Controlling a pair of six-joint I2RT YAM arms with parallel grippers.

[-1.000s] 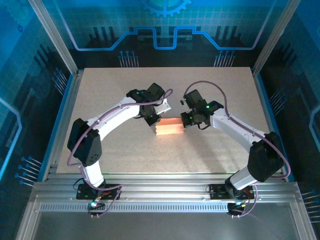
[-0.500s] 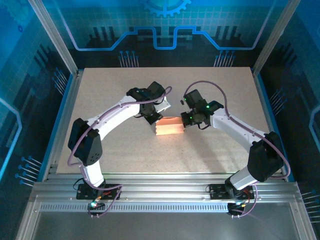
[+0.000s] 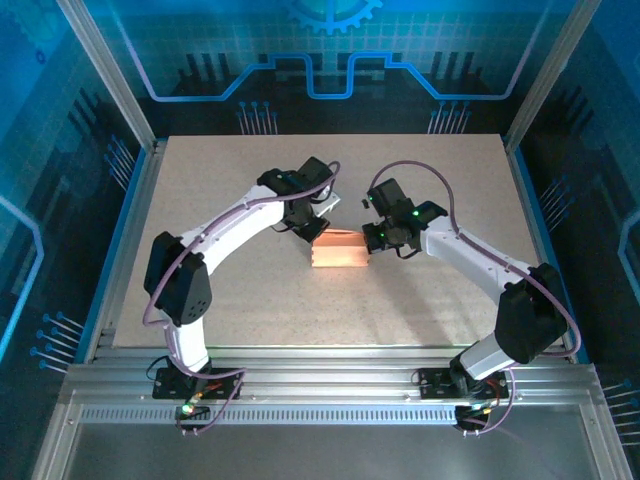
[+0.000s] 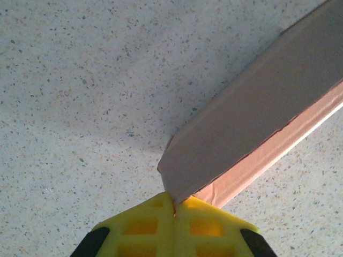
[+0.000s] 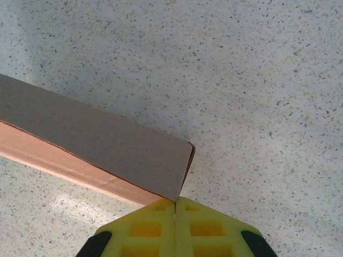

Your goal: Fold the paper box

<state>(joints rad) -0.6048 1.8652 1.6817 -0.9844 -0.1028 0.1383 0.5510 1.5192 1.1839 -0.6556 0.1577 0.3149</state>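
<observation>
The salmon-orange paper box [image 3: 338, 250] stands on the speckled table between the two arms, held at both ends. My left gripper [image 3: 316, 236] is shut on its left corner: in the left wrist view the yellow fingertips [image 4: 155, 220] pinch the cardboard's corner [image 4: 177, 182], and the box [image 4: 257, 118] runs off to the upper right. My right gripper [image 3: 370, 240] is shut on the right corner, where the yellow fingertips [image 5: 201, 225] pinch the edge of the box [image 5: 102, 144], which stretches away to the left.
The speckled table [image 3: 420, 300] spreads around the box on all sides. Aluminium rails [image 3: 320, 385] run along the near edge, and blue-lit walls [image 3: 90, 120] enclose the back and sides.
My left gripper has shifted right and up along the box's left end and closed on its corner. The box's upper edge now stands lifted at that corner. My right arm has stayed put.
</observation>
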